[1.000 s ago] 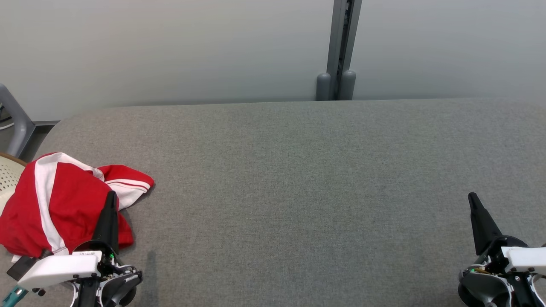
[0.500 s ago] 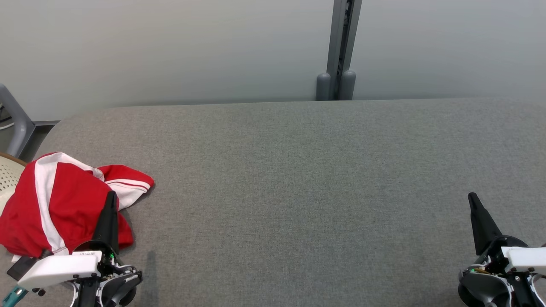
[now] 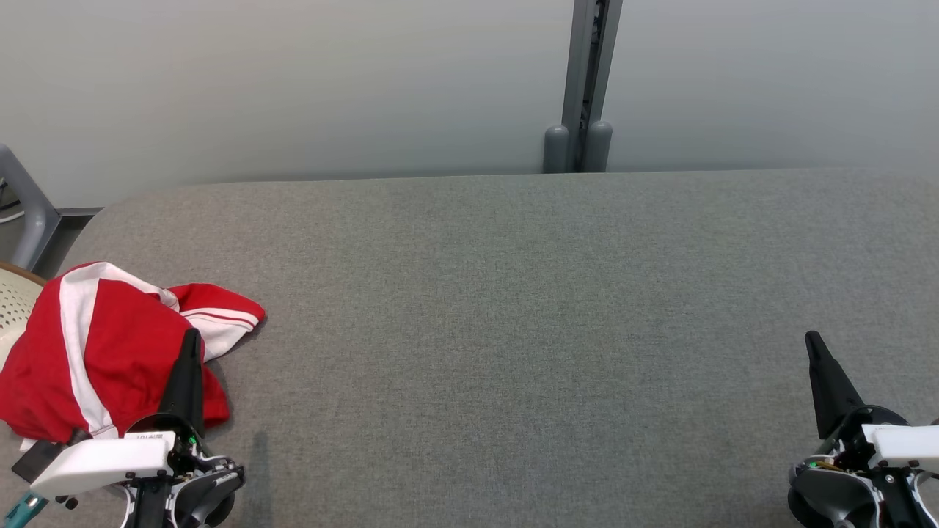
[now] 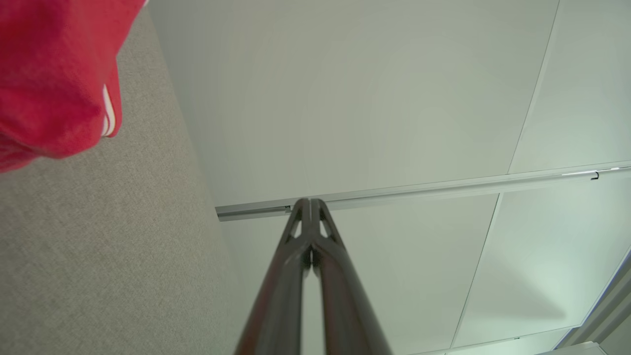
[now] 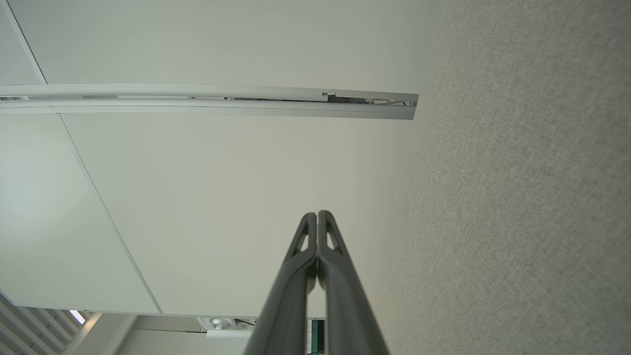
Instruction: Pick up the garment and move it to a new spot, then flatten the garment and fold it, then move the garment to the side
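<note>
Nothing has moved. The red and white garment (image 3: 103, 345) lies bunched up at the left end of the grey table (image 3: 513, 330). The left gripper (image 3: 192, 339), just beside it, and the right gripper (image 3: 813, 342), far off, are both pinched shut, holding nothing.

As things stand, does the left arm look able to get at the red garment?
Probably yes: the left gripper sits close beside the red garment with nothing between them, though its jaws are shut and must open first.
</note>
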{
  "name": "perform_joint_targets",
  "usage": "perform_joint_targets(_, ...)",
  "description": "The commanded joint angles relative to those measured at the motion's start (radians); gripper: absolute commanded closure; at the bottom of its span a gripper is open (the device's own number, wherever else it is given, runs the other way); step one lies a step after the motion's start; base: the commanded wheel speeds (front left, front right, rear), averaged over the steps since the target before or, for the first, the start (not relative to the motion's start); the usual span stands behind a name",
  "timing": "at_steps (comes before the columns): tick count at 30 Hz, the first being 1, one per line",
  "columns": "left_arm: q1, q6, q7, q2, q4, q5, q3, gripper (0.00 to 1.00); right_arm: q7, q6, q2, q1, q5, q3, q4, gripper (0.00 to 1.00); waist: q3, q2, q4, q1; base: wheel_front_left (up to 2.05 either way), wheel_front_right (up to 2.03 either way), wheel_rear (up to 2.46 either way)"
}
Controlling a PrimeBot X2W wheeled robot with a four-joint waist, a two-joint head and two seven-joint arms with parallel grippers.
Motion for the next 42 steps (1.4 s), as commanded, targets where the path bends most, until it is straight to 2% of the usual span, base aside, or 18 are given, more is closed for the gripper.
perform_joint_targets(1, -0.01, -0.005, 0.002, 0.003, 0.0, -0.001, 0.002, 1.0, 0.001, 0.001, -0.004, -0.009, -0.003, 0.0, 0.002, 1.0, 0.0, 0.0, 0.0, 0.0, 0.0, 0.0, 0.0)
perform_joint_targets(42, -0.01, -0.005, 0.002, 0.003, 0.0, -0.001, 0.002, 1.0, 0.001, 0.001, -0.004, -0.009, -0.003, 0.0, 0.002, 1.0, 0.0, 0.0, 0.0, 0.0, 0.0, 0.0, 0.0)
